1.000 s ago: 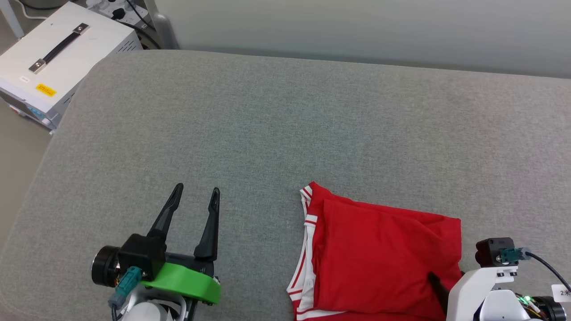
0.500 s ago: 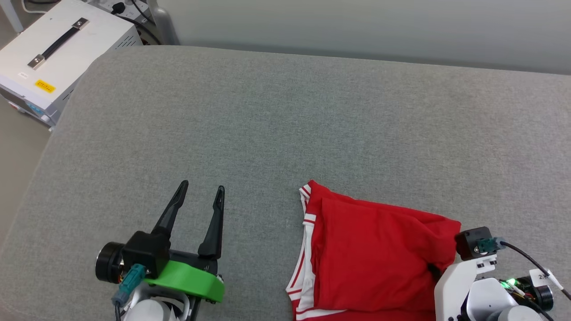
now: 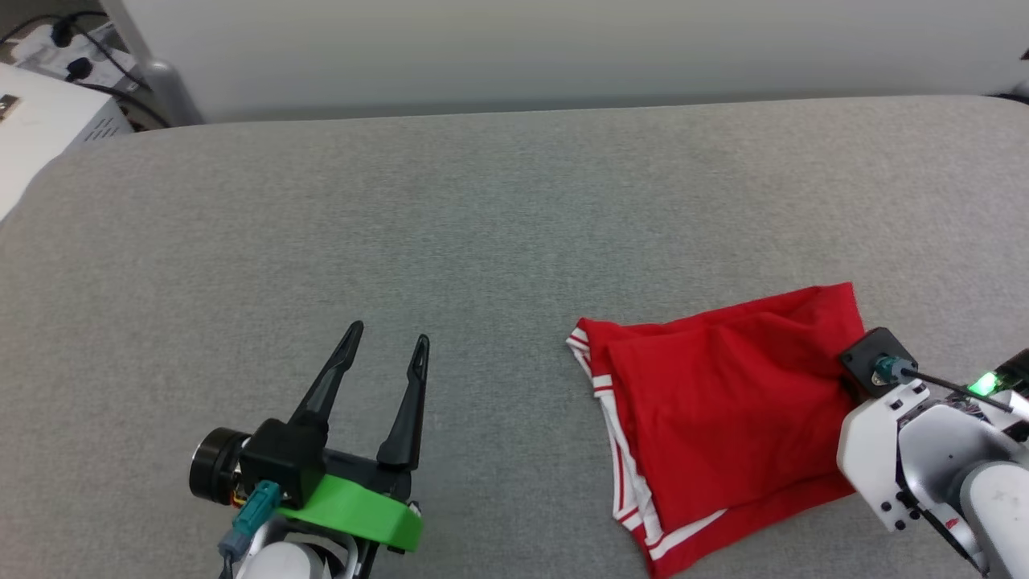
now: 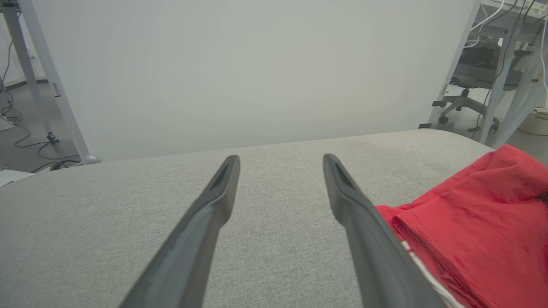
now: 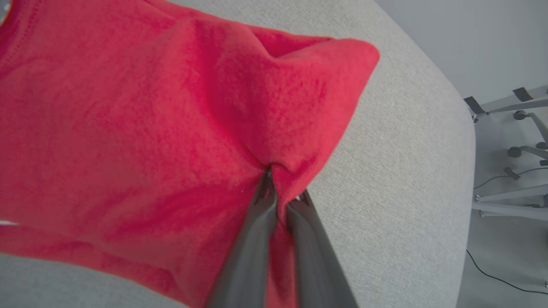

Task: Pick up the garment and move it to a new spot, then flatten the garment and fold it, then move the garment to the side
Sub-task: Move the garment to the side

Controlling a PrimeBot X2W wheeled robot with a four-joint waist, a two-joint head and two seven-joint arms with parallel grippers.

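The garment point(image 3: 723, 402) lies folded on the grey cushion, red with white-and-red striped trim along its left edge. Its lettering is hidden. My right gripper point(image 5: 284, 186) is shut on a bunched fold at the garment's right side point(image 5: 150, 128), and the cloth puckers around the fingertips. In the head view the right wrist point(image 3: 892, 418) covers that grip. My left gripper point(image 3: 387, 335) rests open at the lower left, apart from the garment, with nothing between its fingers. In the left wrist view my left gripper point(image 4: 280, 160) points along the cushion, with the garment point(image 4: 471, 214) at the right.
The grey cushion point(image 3: 482, 225) stretches wide, with a pale wall behind it. A white box point(image 3: 40, 129) and plugged cables stand beyond its far left corner. The cushion's rounded edge point(image 5: 428, 149) lies close to the right of the grip. Chair legs point(image 4: 462, 107) stand on the floor beyond.
The head camera has swung to the right. My right gripper has shut on the garment's right side, and that side has been drawn up and to the right. The left gripper stays open.
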